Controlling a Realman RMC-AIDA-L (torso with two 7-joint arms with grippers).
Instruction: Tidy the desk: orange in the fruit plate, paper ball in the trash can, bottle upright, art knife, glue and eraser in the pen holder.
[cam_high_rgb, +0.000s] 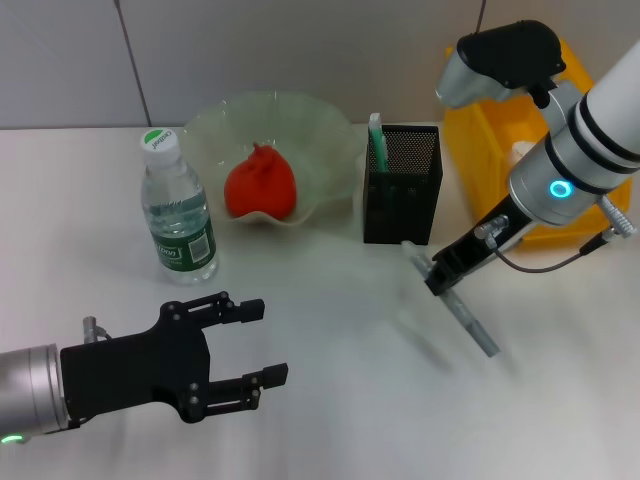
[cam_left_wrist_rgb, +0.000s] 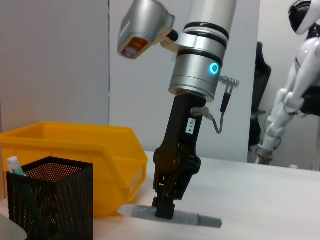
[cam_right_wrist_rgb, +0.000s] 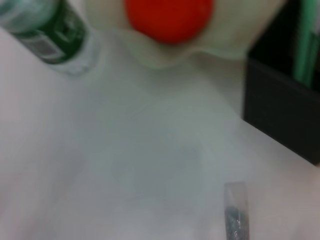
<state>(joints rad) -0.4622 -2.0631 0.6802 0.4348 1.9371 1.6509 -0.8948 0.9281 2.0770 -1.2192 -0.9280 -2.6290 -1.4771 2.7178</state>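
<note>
My right gripper (cam_high_rgb: 440, 280) is shut on the grey art knife (cam_high_rgb: 465, 315) and holds it level, low over the table, just in front of the black mesh pen holder (cam_high_rgb: 402, 190). The left wrist view shows the same grip (cam_left_wrist_rgb: 164, 211) on the knife (cam_left_wrist_rgb: 200, 219). The knife tip also shows in the right wrist view (cam_right_wrist_rgb: 235, 212). A green-and-white stick (cam_high_rgb: 377, 138) stands in the holder. The orange (cam_high_rgb: 260, 185) lies in the pale green fruit plate (cam_high_rgb: 320, 130). The water bottle (cam_high_rgb: 178, 210) stands upright. My left gripper (cam_high_rgb: 268, 343) is open and empty at the front left. The eraser is out of view.
A yellow bin (cam_high_rgb: 500, 140) stands at the back right behind my right arm, with something white (cam_high_rgb: 522, 150) inside. It also shows in the left wrist view (cam_left_wrist_rgb: 75, 150), beside the pen holder (cam_left_wrist_rgb: 50, 200). A grey wall runs along the table's back edge.
</note>
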